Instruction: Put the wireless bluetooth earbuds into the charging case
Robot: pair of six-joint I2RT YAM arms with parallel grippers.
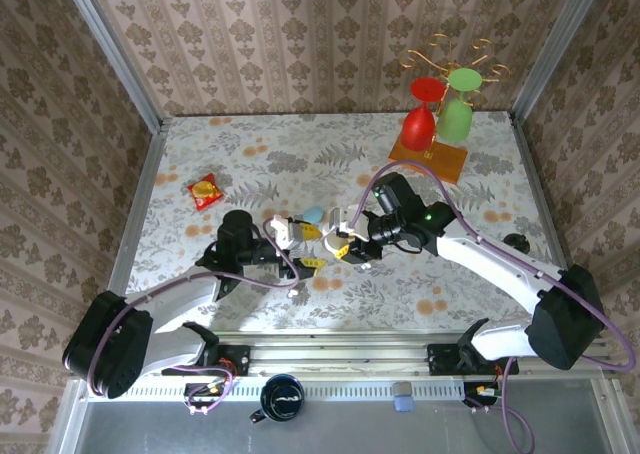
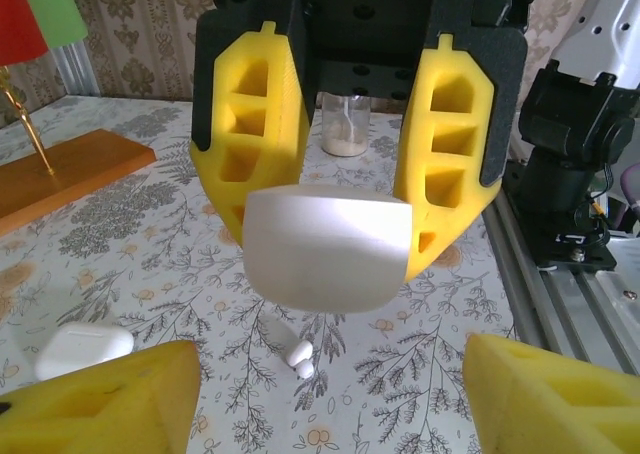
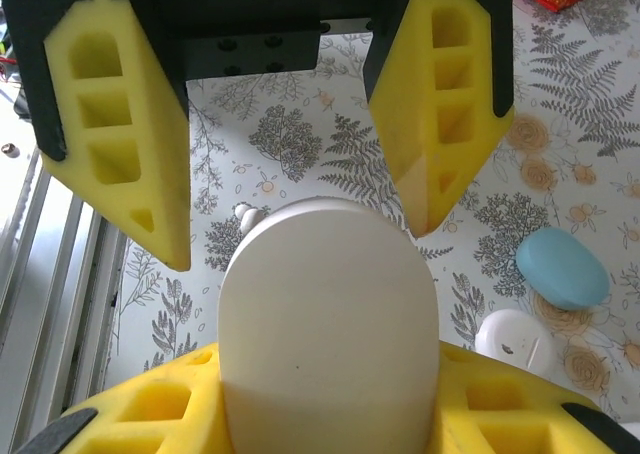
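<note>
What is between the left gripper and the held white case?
Just air, in the left wrist view. The earbuds lie apart on the table, one near the left gripper and one near the right gripper.

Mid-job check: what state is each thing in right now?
right claw: shut on the charging case
charging case: held above the table, lid appears shut
left claw: open, facing the case
earbuds: loose on the table, outside the case
light-blue case: shut, lying on the table
</note>
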